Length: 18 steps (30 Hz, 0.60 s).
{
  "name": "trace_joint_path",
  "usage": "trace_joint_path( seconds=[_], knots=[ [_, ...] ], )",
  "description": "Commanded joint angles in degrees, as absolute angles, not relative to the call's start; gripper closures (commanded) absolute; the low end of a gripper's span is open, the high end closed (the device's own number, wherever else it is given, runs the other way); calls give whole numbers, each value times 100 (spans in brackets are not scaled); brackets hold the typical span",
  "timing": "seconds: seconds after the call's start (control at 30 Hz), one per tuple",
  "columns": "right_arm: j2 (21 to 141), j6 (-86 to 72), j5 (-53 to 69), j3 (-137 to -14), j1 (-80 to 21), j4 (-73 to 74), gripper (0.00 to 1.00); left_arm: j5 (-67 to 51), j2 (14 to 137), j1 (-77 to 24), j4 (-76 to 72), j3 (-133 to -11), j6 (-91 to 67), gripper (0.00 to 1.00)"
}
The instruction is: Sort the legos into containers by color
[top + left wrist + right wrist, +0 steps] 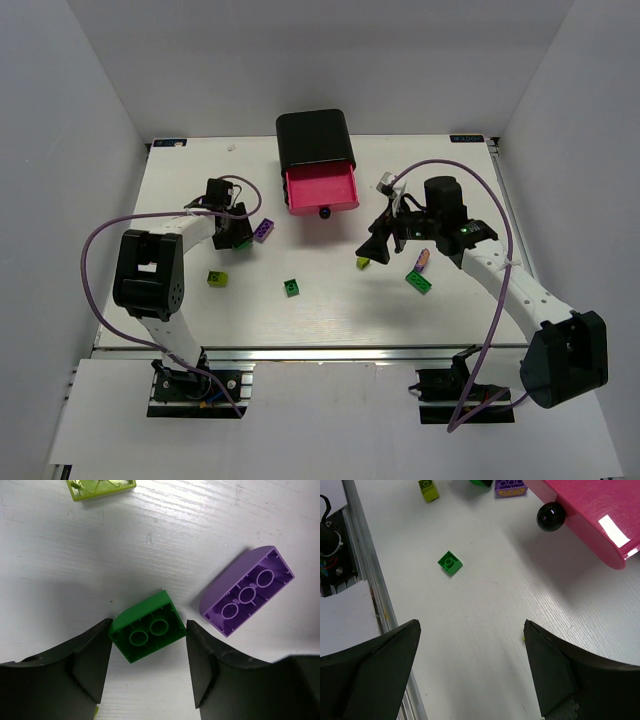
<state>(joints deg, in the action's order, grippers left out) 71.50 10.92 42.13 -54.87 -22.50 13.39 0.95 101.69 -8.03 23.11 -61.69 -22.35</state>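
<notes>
My left gripper is open low over the table, its fingertips either side of an upside-down dark green lego. A purple lego lies just right of it, also upside-down. A lime lego and a green lego lie nearer the front. My right gripper is open and empty above the table, with a lime lego beside it. The black cabinet has one pink drawer pulled out, its knob facing me.
A green lego and a pinkish lego lie under my right forearm. Another lime piece is at the top of the left wrist view. The aluminium rail marks the table's front edge. White walls enclose the table.
</notes>
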Motion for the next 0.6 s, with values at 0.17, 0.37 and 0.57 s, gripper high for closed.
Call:
trace_joint_path(
  seconds=[0.17, 0.37, 0.57],
  knots=[
    [7154, 1055, 4517, -5458, -2153, 1187, 11, 44, 10187, -870, 2435, -6284, -2171, 49],
    [7172, 1046, 4641, -5449, -2083, 1195, 11, 9, 9862, -870, 2531, -6267, -2101, 67],
    [7216, 1081, 4702, -5458, -2057, 1265, 12, -369, 8694, -870, 2487, -6047, -2022, 75]
  ],
)
